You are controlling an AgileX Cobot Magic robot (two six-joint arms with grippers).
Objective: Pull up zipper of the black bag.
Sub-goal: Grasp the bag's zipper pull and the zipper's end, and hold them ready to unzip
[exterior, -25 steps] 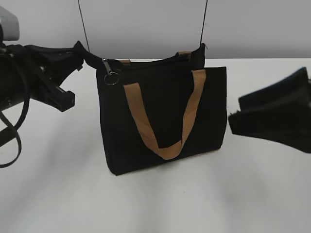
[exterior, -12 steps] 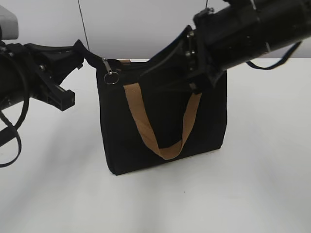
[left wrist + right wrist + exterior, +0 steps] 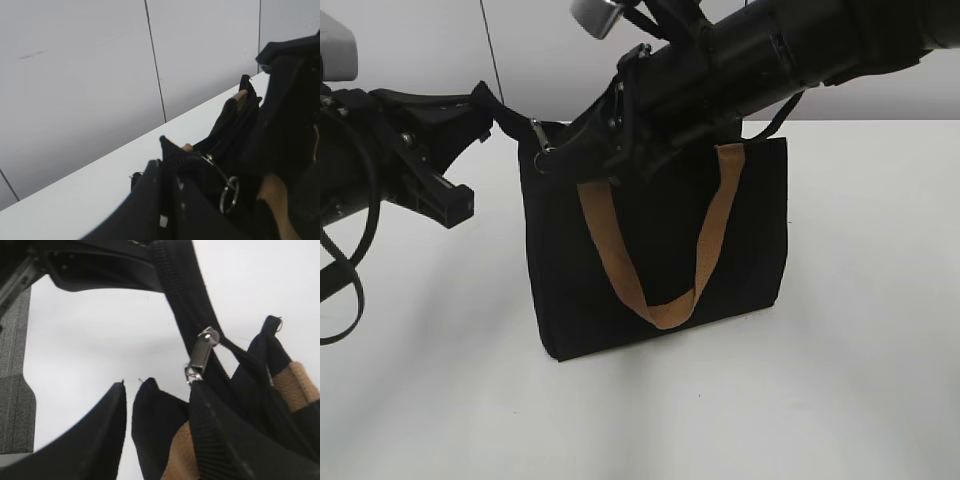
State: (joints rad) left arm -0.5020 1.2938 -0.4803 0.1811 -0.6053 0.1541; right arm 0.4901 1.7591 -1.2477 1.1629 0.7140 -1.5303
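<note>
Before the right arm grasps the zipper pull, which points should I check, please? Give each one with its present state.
1. Left gripper clamps a corner of the bag: ok.
2. Bag stands upright: ok.
3. Pull shows in the right wrist view: ok.
4. Pull sits inside the right gripper: not ok, it lies beside it.
5. Strap is clear of the zipper: cannot tell.

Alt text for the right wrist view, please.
Close up, the silver zipper pull hangs on the black zipper track of the black bag, with the right gripper just left of it, fingertips slightly apart, gripping nothing; a tan strap shows at right.
</note>
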